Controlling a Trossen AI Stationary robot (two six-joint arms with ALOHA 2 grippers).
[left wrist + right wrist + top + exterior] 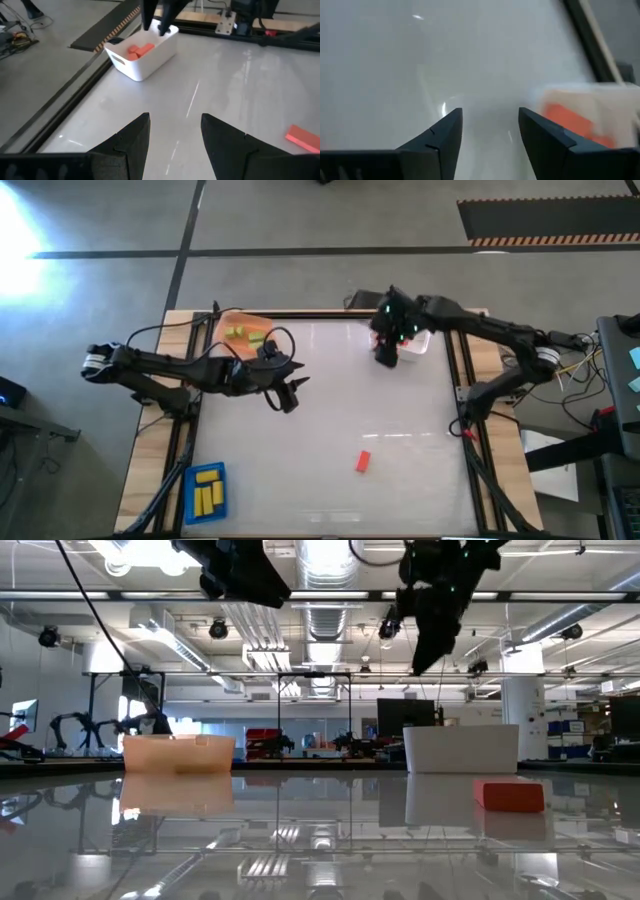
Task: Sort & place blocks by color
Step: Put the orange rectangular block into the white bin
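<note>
Glossy table [320,860], reflective. 1 orange tray [178,753] toward the far left. 1 white tray [461,748] toward the far right. 1 red block [509,795] lying flat, nearer the camera than the white tray. 2 dark arms overhead: one [238,570] above the orange tray, one [437,600] above the white tray.

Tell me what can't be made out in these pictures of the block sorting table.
- White tray, left wrist view: the count of red blocks inside is unclear; the right gripper overlaps its far rim.
- Orange tray, low view: its wall hides the contents.
- Right wrist view: the white tray is blurred.
</note>
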